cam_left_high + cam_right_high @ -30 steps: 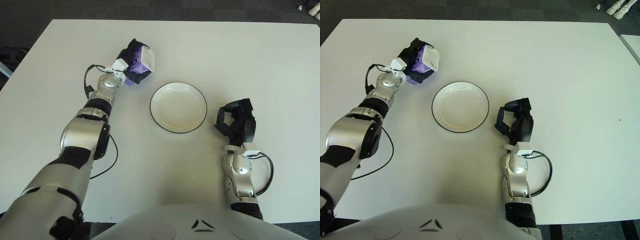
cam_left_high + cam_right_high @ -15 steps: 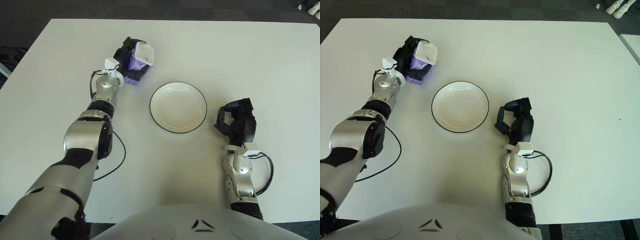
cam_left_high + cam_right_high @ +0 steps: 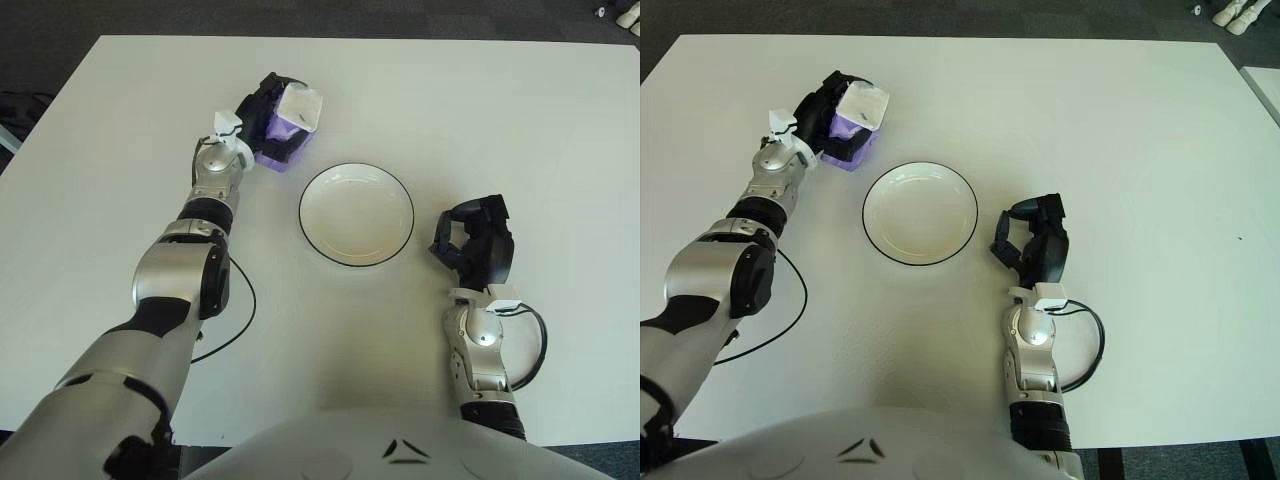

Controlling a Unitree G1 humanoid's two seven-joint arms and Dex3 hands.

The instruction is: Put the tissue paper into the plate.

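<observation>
While its curled fingers hide the pack's far side, the left robot hand (image 3: 262,118) grips the tissue paper (image 3: 290,125) beside the plate (image 3: 357,214).

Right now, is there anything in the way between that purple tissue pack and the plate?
Nothing visible. The left hand holds the tissue pack just up-left of the plate, with only bare table between them. The right hand shows on the plate's right.
</observation>
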